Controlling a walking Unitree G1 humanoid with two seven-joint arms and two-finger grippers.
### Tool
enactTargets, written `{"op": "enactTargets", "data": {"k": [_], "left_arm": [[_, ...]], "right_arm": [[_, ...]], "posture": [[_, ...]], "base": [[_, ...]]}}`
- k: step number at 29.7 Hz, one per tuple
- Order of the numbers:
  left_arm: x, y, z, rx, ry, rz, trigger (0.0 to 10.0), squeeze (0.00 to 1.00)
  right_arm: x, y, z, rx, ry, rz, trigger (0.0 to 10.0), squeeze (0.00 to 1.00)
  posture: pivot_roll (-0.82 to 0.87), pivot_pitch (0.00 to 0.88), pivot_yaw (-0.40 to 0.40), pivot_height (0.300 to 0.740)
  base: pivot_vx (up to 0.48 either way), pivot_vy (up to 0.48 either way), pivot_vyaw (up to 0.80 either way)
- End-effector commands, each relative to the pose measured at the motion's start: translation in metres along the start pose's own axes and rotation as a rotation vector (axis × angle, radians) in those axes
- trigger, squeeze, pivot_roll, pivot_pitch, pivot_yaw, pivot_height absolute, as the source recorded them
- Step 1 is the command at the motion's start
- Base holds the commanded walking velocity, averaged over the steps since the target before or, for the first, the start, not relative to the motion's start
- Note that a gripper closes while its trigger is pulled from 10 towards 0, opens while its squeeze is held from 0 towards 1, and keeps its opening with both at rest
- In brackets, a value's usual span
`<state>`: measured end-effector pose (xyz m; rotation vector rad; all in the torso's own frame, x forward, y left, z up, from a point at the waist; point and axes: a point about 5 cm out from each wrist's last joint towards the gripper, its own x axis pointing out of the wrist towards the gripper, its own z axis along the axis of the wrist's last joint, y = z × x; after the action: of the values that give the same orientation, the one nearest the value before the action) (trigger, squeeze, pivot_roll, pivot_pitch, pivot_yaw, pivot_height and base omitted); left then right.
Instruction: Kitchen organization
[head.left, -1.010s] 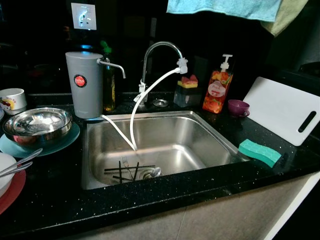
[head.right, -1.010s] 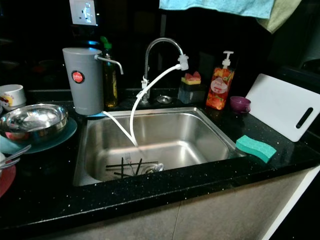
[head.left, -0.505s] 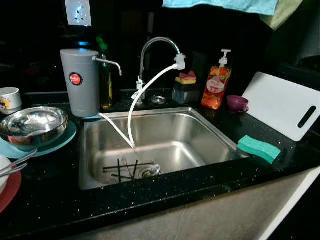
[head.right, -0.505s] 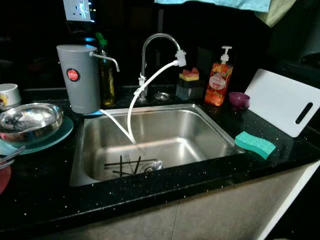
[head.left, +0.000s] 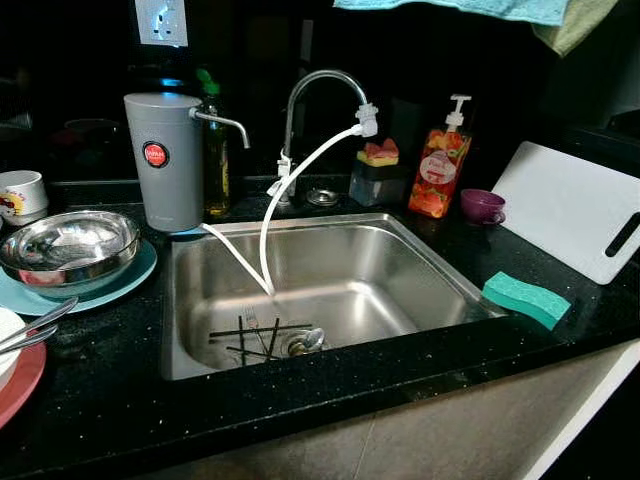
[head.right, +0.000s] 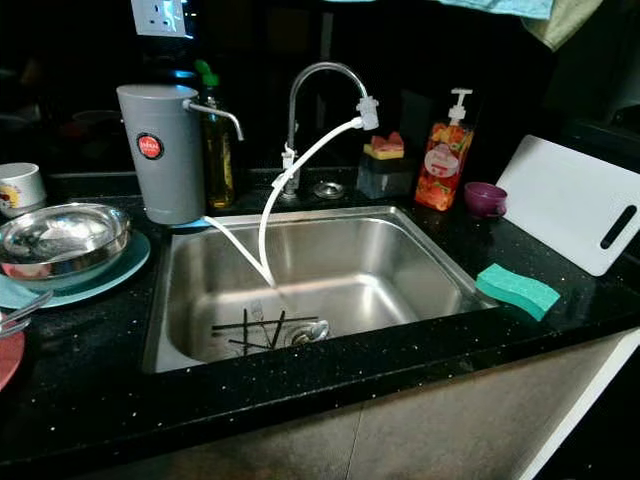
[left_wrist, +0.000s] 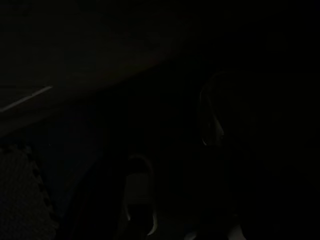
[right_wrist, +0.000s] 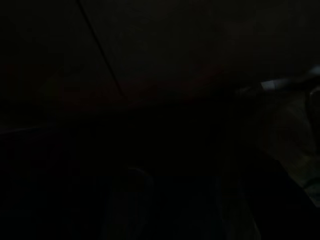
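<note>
A: Readable markings?

B: The grey water filter (head.left: 163, 160), upper left of the frame, carries a round red badge; its lettering is too small to read. The orange soap dispenser (head.left: 438, 171), upper right, has a printed label, also unreadable.

A: Edges and open room?

B: The steel sink (head.left: 420, 262) sits centre frame, set into the black table (head.left: 120, 400). A bare strip of table runs along the front edge. A fork (head.left: 252, 325) and dark sticks lie at the drain.

A: Surrounding items?

B: A white hose (head.left: 300, 172) hangs from the faucet (head.left: 310, 85) into the basin. A steel bowl (head.left: 68, 245) rests on a teal plate (head.left: 140, 268) at left. A green sponge (head.left: 525, 299) lies at the sink's right rim, a white cutting board (head.left: 570, 208) and a purple cup (head.left: 482, 206) beyond it.

A: Jaws?

B: Both wrist views are too dark; whether either pair is apart or together cannot be told.
</note>
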<state>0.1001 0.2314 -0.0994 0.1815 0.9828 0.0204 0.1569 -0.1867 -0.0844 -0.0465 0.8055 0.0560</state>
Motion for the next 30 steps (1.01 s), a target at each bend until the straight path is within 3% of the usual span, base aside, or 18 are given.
{"op": "enactTargets", "data": {"k": [1, 6, 14, 18, 30], "left_arm": [[-0.001, 0.003, -0.003, 0.022, 0.024, -0.001, 10.0, 0.0], [-0.001, 0.01, -0.002, 0.045, 0.034, 0.001, 10.0, 0.0], [-0.002, 0.023, -0.001, 0.066, 0.046, 0.015, 10.0, 0.0], [-0.003, 0.035, 0.002, 0.015, 0.03, 0.039, 10.0, 0.0], [-0.004, 0.041, 0.001, -0.028, 0.035, 0.047, 10.0, 0.0]], "right_arm": [[-0.005, -0.013, -0.016, -0.002, 0.09, -0.066, 10.0, 0.0], [-0.004, -0.016, -0.017, 0.003, 0.119, -0.105, 10.0, 0.0], [0.001, -0.007, -0.008, 0.003, 0.097, -0.098, 10.0, 0.0], [0.002, -0.006, -0.006, 0.001, 0.087, -0.097, 10.0, 0.0], [0.001, -0.013, -0.004, -0.013, 0.076, -0.103, 10.0, 0.0]], "posture": [[0.08, 0.018, -0.077, 0.74], [0.07, 0.012, -0.058, 0.74], [0.05, 0.009, -0.046, 0.74], [0.07, 0.026, -0.058, 0.74], [0.05, 0.036, -0.085, 0.74]], "base": [[0.0, 0.0, 0.0], [0.0, 0.0, 0.0], [0.0, 0.0, 0.0], [0.0, 0.0, 0.0], [0.0, 0.0, 0.0]]}}
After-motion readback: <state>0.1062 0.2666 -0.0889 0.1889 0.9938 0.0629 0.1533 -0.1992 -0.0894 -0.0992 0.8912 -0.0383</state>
